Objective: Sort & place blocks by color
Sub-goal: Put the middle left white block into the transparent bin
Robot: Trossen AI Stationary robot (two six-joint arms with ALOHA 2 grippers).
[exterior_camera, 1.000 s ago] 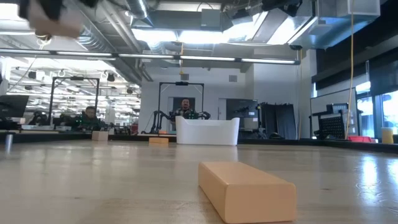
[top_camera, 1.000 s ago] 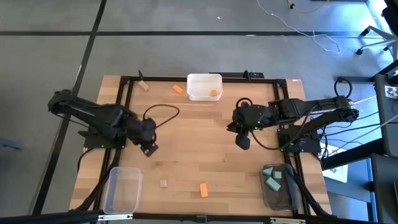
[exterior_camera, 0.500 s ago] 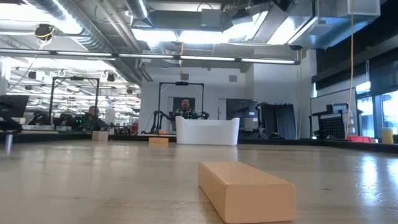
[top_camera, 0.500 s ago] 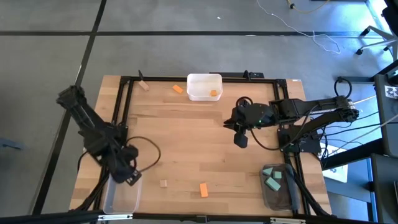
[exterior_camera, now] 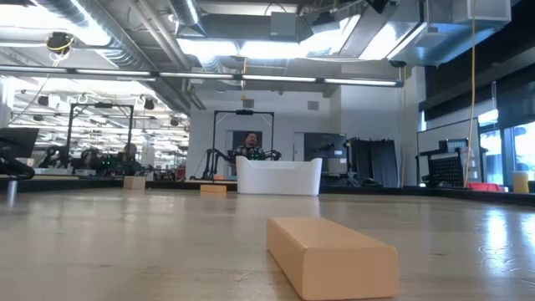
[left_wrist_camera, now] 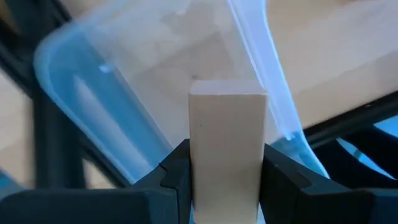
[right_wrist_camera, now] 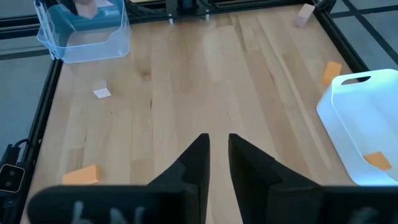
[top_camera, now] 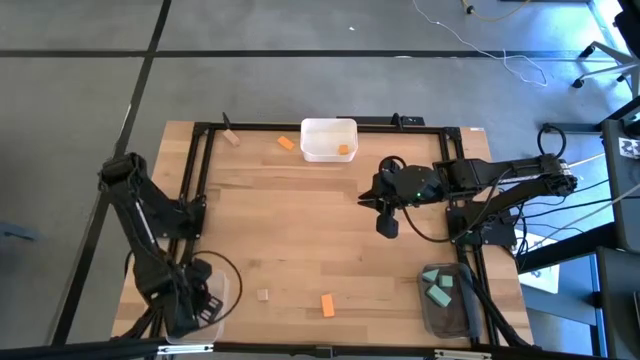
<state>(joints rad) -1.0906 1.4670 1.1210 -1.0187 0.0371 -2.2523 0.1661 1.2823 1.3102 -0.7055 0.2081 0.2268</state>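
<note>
My left gripper (left_wrist_camera: pixel 227 177) hangs over the clear bin (left_wrist_camera: pixel 118 106) at the table's near-left corner (top_camera: pixel 220 298), shut on a pale tan block (left_wrist_camera: pixel 228 137). My right gripper (right_wrist_camera: pixel 217 155) waits over the middle right of the table (top_camera: pixel 386 222), slightly open and holding nothing. On the table lie an orange bar (top_camera: pixel 327 305), a small tan cube (top_camera: pixel 263 295), an orange block (top_camera: pixel 287 143) and a tan block (top_camera: pixel 231 138). The white bin (top_camera: pixel 328 140) holds an orange block (top_camera: pixel 345 150). Teal blocks (top_camera: pixel 440 290) lie in the near-right clear bin. My left gripper pinches the pale tan block between its two fingers (left_wrist_camera: pixel 177 177), on two opposite side faces (left_wrist_camera: pixel 199 168). The fingers come from above, pointing down. The block is lifted clear above the clear bin, and its free end (left_wrist_camera: pixel 228 90) sticks out past the fingertips.
A black frame (top_camera: pixel 200 160) edges the wooden table. The white bin stands at the far edge, a clear bin at each near corner. Bare wood lies between the two arms. In the low view the orange bar (exterior_camera: pixel 330 255) lies close in front, and people sit beyond the table.
My left arm has swung from the middle left of the table toward the near-left corner and now hangs over the clear bin with the tan block. My right gripper has kept almost still.
</note>
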